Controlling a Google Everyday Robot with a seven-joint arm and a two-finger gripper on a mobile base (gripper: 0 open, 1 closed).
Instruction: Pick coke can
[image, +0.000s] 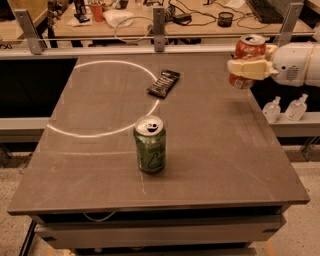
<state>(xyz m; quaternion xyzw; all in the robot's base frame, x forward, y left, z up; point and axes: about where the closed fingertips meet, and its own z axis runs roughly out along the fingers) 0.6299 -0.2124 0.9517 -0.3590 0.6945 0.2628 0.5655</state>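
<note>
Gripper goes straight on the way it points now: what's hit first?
The gripper, over the grey table at right, grips the red-orange aluminium coke can and points left. Beyond, the way looks free; the flat black packet seems to lie lower, though depth is unclear.
</note>
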